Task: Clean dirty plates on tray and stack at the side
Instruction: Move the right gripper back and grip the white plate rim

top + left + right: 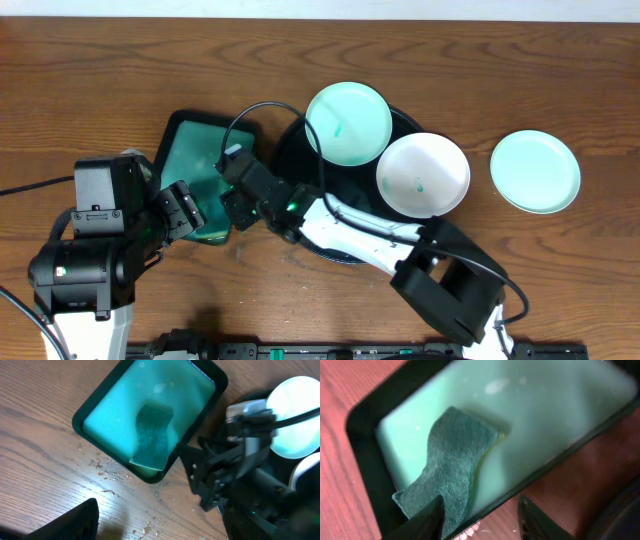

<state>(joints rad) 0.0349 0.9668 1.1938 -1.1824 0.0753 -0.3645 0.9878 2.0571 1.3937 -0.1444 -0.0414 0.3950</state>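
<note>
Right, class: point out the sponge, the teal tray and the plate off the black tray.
sponge (455,460), right wrist view, its middle.
teal tray (112,417), left wrist view, bare floor.
plate off the black tray (535,171), overhead view, centre.

Surface from above: round tray (290,150) at ctr, two plates on it, one (348,124) at rear rim, one (423,176) overhanging R rim. Third plate (535,171) on surface, well R of it. Rect. tray (190,140) just L of round tray, sponge (152,435) inside; crumbs (107,467) in front.
</note>
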